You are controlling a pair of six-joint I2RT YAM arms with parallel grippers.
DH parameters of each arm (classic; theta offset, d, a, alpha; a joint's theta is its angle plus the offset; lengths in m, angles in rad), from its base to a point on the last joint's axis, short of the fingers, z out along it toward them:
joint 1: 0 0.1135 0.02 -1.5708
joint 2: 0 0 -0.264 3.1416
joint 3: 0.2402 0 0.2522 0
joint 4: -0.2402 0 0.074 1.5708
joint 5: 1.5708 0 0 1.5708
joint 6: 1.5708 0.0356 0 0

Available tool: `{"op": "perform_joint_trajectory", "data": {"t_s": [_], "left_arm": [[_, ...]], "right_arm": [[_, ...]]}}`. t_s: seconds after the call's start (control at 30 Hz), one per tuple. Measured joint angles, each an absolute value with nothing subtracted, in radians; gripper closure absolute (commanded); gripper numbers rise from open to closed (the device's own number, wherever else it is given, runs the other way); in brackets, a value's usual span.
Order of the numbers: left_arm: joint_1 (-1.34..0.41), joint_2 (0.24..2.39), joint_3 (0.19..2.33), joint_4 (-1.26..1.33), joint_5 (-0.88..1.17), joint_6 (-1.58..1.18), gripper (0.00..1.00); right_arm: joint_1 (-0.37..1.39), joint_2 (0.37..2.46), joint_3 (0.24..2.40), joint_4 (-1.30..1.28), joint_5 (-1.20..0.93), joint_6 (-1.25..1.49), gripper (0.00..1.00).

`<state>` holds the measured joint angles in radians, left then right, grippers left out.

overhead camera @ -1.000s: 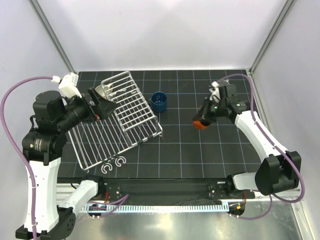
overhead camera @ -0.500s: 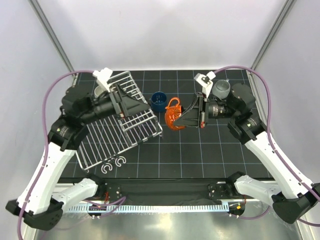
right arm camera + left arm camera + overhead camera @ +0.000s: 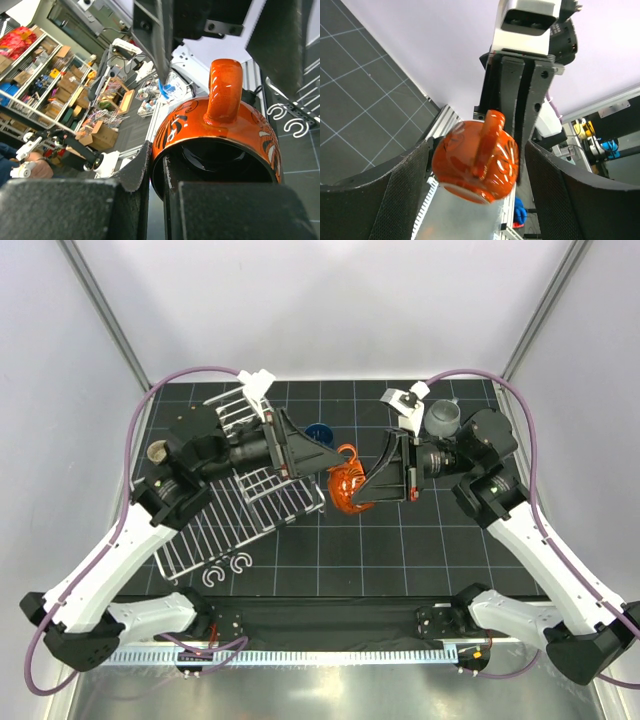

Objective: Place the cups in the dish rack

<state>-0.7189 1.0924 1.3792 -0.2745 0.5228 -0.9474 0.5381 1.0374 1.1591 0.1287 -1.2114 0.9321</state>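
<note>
Over the black gridded surface (image 3: 420, 550), my right claw (image 3: 370, 485), clamped on the rim of the orange-red handled cup (image 3: 348, 485), has carried it to centre. My left claw (image 3: 330, 460) has swung off the silver wire dish rack (image 3: 215, 525), jaws apart flanking the cup: a handover comes next, I judge.

orange-red cup (image 3: 475, 162) between spread left fingers (image 3: 390, 190)

**Gridded table: rack, cups, hooks**

The table (image 3: 430, 540) carries a dark mat with a pale grid. The dish rack (image 3: 240, 515) lies askew on its left half. A dark blue cup (image 3: 318, 430) stands just beyond the rack, and a tan-brown cup (image 3: 157, 452) sits by the left edge. Two white hooks (image 3: 212, 570) lie near the front.
</note>
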Motion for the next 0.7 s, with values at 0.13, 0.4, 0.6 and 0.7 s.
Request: {"op": "perform_joint_trajectory", "data": {"t_s": [0.13,0.4,0.6,0.7], "left_arm": [[-0.754,1.119,1.392,-0.269,0.500,-0.927,0.30],[-0.806,1.142,1.409,-0.257,0.467,-0.905,0.41],[-0.826,1.144,1.409,-0.243,0.448,-0.907,0.45],[-0.835,1.144,1.409,-0.234,0.434,-0.910,0.51]], "right_arm": [[0.543,1.039,1.159,0.173,-1.225,0.972,0.96],[0.544,1.039,1.142,0.202,-1.226,0.995,0.96],[0.548,1.039,1.140,0.212,-1.224,0.998,0.96],[0.549,1.039,1.140,0.214,-1.219,0.998,0.96]]}}
